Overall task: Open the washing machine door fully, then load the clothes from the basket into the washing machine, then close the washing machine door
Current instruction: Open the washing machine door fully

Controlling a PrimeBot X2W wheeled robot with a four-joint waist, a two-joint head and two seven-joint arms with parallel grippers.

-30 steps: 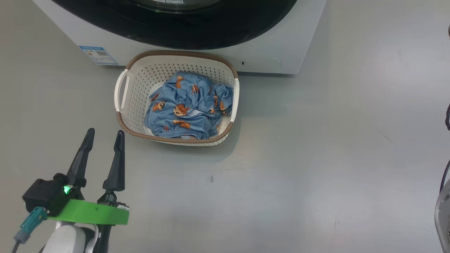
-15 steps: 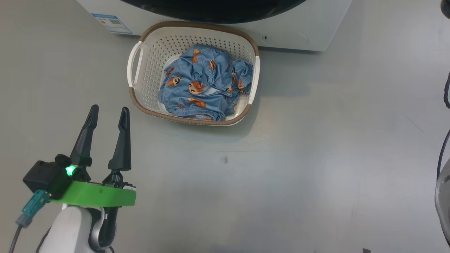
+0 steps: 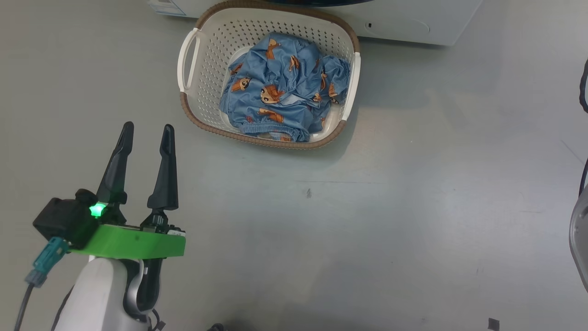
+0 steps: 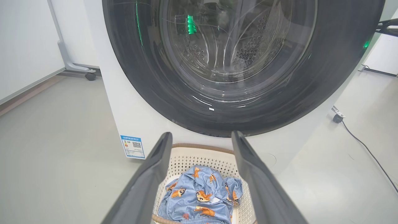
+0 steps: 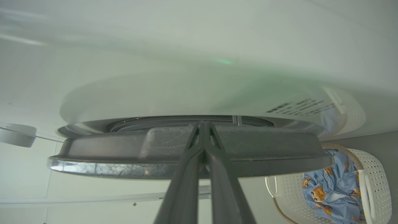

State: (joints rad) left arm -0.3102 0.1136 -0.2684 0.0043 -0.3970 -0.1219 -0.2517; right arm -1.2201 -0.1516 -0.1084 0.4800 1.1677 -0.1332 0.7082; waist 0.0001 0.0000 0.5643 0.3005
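The cream basket (image 3: 202, 105) stands on the floor against the washing machine (image 3: 404, 27), holding the blue printed clothes (image 3: 280, 92). My left gripper (image 3: 148, 131) hovers open and empty, well above the floor left of and in front of the basket. In the left wrist view, the washing machine door (image 4: 149, 77) looks flush against the washing machine (image 4: 124, 118), and the clothes (image 4: 202, 199) lie between the open fingers. My right gripper (image 5: 203, 124) is shut, its tips against the edge of the door's dark rim (image 5: 124, 146). The basket (image 5: 376, 174) shows at the lower right of that view.
Bare grey floor lies around the basket. A wheeled frame with a caster (image 4: 90, 76) stands left of the machine. A caster (image 4: 337, 117) and a cable (image 4: 370, 152) lie to its right. A pale rounded part (image 3: 579, 239) sits at the head view's right edge.
The head camera has moved, so the basket and machine sit higher and further right in the picture. My left gripper stays open with nothing in it.
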